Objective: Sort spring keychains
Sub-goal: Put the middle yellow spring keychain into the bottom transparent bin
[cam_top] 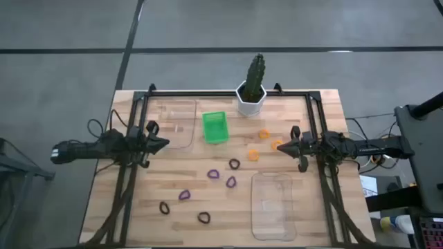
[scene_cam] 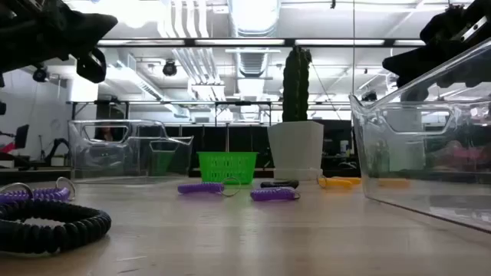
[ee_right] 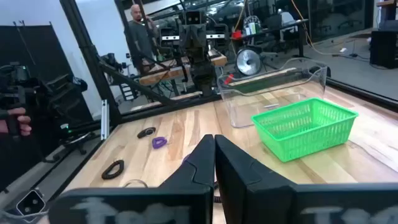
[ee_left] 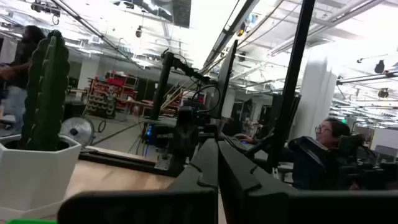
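No brand, label or legible writing is visible on any item. The spring keychains [cam_top: 214, 174] lie scattered across the table [cam_top: 124, 200] between the green bin [cam_top: 215, 127] and clear trays [cam_top: 273, 205]. Left gripper [cam_top: 165, 144] and right gripper [cam_top: 280, 147] hover at opposite sides, jaws closed, empty.

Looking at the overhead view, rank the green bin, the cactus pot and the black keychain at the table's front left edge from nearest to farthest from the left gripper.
From the left gripper:
1. Green bin, just to its right.
2. Black keychain, toward the table's front edge.
3. Cactus pot, at the far edge, past the bin.
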Tool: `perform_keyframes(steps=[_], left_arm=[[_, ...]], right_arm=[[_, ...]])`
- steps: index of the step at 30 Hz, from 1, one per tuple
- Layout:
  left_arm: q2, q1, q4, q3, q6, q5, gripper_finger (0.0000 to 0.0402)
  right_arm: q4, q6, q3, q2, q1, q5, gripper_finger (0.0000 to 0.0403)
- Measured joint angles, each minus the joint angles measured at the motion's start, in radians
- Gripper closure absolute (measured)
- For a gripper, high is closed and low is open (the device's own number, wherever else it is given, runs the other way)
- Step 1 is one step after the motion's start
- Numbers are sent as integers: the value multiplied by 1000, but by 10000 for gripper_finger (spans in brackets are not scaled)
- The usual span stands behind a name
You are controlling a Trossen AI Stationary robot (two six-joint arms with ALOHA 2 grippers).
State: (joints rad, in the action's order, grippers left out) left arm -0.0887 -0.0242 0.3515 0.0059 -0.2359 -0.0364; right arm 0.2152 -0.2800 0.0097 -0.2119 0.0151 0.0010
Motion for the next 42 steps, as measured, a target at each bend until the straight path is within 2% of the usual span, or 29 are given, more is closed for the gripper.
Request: perform_keyframes(steps=[9, 12, 16, 21, 25, 28, 31, 35, 39, 42], left_arm=[[0, 0, 0, 0, -3, 0, 400], [0, 0, 0, 0, -13, 0, 400], [0, 0, 0, 0, -54, 0, 400], [0, 0, 0, 0, -202, 0, 400], [0, 0, 0, 0, -328, 6, 400], [0, 0, 19, 0, -465, 9, 400], [0, 0, 42, 0, -595, 45, 400], [0, 0, 50, 0, -665, 74, 400], [0, 0, 49, 4, -784, 107, 400], [0, 0, 48, 10, -809, 172, 400]], right_arm=[[2, -32, 0, 0, 0, 1, 394], [47, -241, 0, 0, 0, 2, 394], [174, -656, 0, 0, 0, 48, 394], [300, -857, 0, 0, 0, 198, 394], [313, -988, 0, 0, 0, 381, 394], [320, -1009, 0, -4, 0, 462, 394], [317, -1022, 8, -26, 1, 462, 394], [321, -975, 114, -111, 2, 354, 394], [315, -773, 278, -265, 3, 201, 394], [292, -718, 395, -389, -7, 195, 394]])
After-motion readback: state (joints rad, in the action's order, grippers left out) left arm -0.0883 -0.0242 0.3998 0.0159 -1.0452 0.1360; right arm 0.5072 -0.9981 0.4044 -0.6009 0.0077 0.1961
